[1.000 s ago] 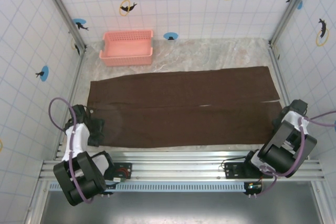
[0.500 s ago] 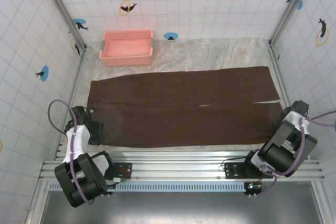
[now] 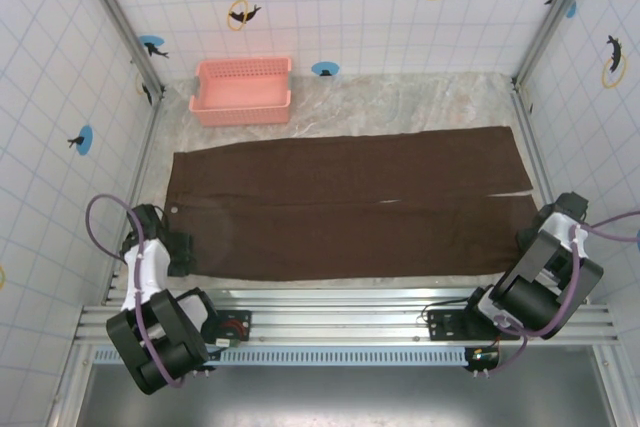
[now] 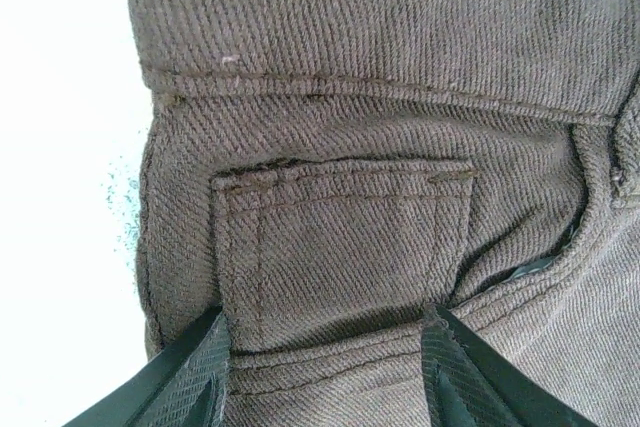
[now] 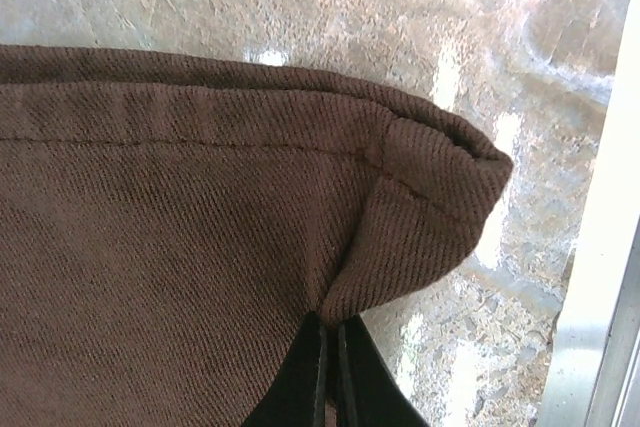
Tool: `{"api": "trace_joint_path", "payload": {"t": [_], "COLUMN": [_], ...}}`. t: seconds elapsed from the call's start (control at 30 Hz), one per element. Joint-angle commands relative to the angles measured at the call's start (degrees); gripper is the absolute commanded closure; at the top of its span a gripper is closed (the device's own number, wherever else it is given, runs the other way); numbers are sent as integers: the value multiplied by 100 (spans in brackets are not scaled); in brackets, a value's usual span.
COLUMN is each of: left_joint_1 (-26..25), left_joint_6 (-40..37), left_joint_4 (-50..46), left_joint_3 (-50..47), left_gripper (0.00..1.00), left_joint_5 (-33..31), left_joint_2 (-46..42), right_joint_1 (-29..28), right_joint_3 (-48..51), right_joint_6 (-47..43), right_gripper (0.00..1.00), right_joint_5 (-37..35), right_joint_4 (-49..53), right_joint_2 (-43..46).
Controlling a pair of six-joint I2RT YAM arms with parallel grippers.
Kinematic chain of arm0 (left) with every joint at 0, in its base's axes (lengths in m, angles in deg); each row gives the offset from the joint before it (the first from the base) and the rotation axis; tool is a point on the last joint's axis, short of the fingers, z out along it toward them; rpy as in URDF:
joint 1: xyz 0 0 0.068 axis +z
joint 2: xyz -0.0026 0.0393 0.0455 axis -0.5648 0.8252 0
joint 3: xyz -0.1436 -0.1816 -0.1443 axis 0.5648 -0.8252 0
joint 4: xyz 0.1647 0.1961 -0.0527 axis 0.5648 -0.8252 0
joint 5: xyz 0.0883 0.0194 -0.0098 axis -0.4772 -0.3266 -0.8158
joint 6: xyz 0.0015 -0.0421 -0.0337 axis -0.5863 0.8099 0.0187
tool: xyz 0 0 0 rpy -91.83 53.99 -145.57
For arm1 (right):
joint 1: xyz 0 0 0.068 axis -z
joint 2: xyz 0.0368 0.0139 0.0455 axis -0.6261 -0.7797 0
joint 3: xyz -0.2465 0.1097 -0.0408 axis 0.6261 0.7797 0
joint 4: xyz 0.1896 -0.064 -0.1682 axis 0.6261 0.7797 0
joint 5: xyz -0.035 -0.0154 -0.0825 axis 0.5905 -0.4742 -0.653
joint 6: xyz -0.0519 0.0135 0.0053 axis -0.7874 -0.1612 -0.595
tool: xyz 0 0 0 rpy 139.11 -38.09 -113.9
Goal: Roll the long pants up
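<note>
Two grippers at lower corners | long pants (image 3: pixel 345 205) flat, ready for rolling | right gripper (image 5: pixel 327 352) pinches hem corner | left gripper (image 4: pixel 325 347) straddles small pocket, jaws apart, grip undeterminable.

Pants: the long dark brown pants (image 3: pixel 350 207) are matt, coarse twill-woven cloth with stitched seams.
Table: the marbled beige table (image 3: pixel 400 102) looks smooth and glossy.
Basket: the pink slatted basket (image 3: pixel 243 93) is smooth plastic.

Dark brown long pants (image 3: pixel 350 205) lie flat, spread lengthwise; hem corner lifted.
</note>
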State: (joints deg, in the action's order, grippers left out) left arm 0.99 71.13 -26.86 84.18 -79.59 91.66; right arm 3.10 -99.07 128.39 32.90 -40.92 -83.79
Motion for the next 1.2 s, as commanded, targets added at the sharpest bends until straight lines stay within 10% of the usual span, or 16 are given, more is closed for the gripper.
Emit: {"api": "trace_joint_path", "payload": {"t": [0.0,0.2,0.3,0.37,1.17], "left_joint_1": [63,63,60,71,6], "left_joint_6": [-197,-347,-437,-479,-1446], "left_joint_4": [40,-357,-471,-484,-1283], "left_joint_3": [-453,-441,-406,-372,2505], "left_gripper": [40,32,60,100,100], "left_joint_5": [-208,-350,-483,-521,-699], "left_joint_2": [392,153,95,294,758], "right_joint_1": [10,12,14,12,-770], "right_joint_3": [-173,-255,-227,-223,-2436], "right_joint_6": [-58,-67,-65,-57,-242], "right_gripper": [100,100,100,100,100], "right_joint_5": [163,198,207,224,444], "right_joint_4": [317,406,387,375,-49], "right_joint_2": [113,150,167,172,-231]}}
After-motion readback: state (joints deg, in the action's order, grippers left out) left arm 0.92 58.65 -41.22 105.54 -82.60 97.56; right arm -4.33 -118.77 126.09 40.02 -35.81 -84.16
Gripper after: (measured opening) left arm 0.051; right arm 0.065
